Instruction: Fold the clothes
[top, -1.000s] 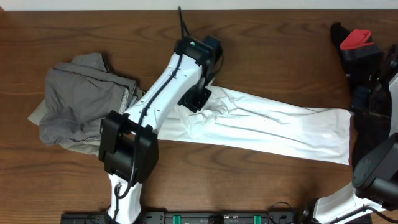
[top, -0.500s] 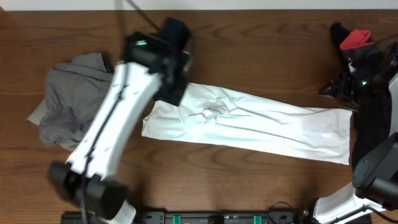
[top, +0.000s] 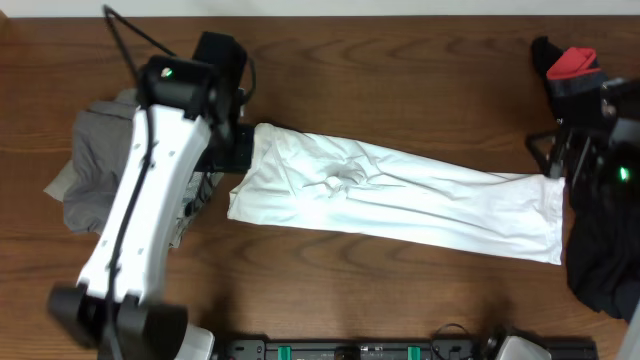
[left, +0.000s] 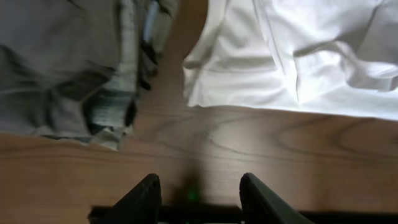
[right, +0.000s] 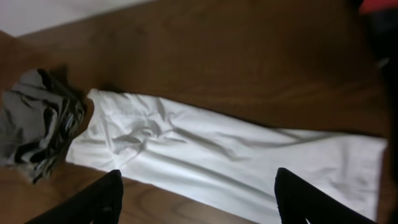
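Note:
The white T-shirt lies as a long folded strip across the table, print hidden. It also shows in the left wrist view and the right wrist view. A grey-khaki pile sits at the left, seen too in the wrist views. A black-and-red piece lies at the back right. My left gripper is open and empty over bare wood between the grey pile and the shirt's left end. My right gripper is open and empty above the shirt's right end.
A black garment is heaped at the right edge, beside the shirt's right end. Bare wooden table shows behind and in front of the shirt. A black rail runs along the front edge.
My left arm has swung left to the shirt's left end by the grey pile. The shirt's left end now lies flatter. My right gripper has risen higher above the shirt's right end.

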